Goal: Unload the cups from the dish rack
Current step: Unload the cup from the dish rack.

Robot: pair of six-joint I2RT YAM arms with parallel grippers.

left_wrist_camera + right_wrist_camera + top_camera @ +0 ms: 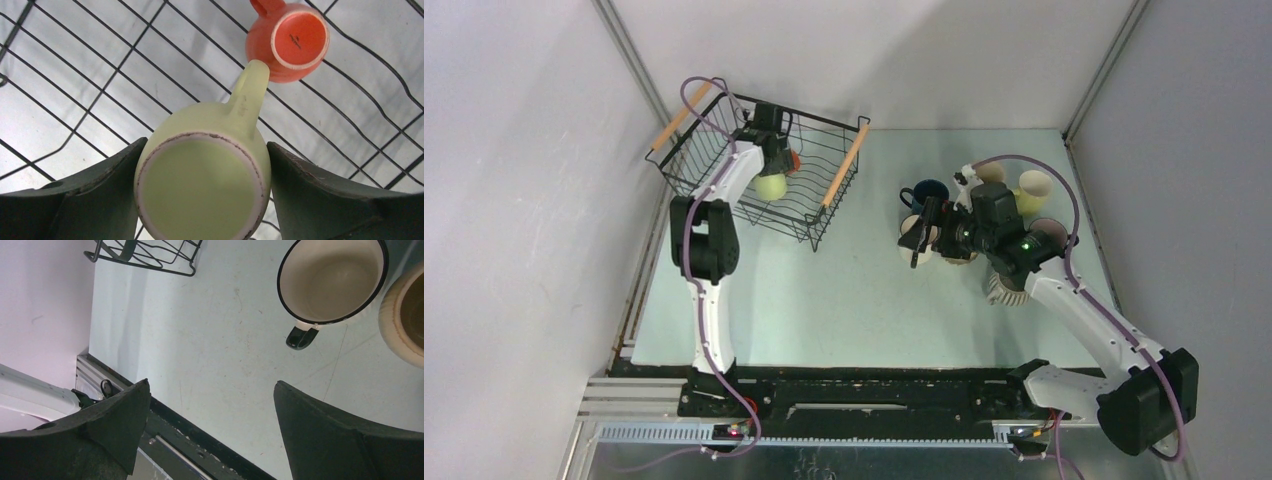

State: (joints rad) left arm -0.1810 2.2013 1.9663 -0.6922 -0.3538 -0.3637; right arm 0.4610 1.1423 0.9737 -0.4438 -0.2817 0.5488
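Inside the black wire dish rack (pixel 809 225) a pale green cup (pixel 200 185) stands upside down. My left gripper (pixel 207 145) is shut on it, one finger pressed against each side. An orange cup (pixel 287 42) sits just beyond the green cup's handle, also bottom up. In the top view the green cup (pixel 771 185) and the orange cup (pixel 794 160) show under the left gripper (pixel 772 175). Over the table to the right, my right gripper (pixel 919 232) hangs open and empty (pixel 210 385), next to a cluster of unloaded cups.
The cluster holds a navy cup (pixel 927 192), a cream cup (pixel 1031 190), a mauve one (pixel 1052 232) and a ribbed one (pixel 1007 290). A white cup with a black rim (pixel 332 280) stands near the right fingers. Wooden handles (pixel 842 166) top the rack.
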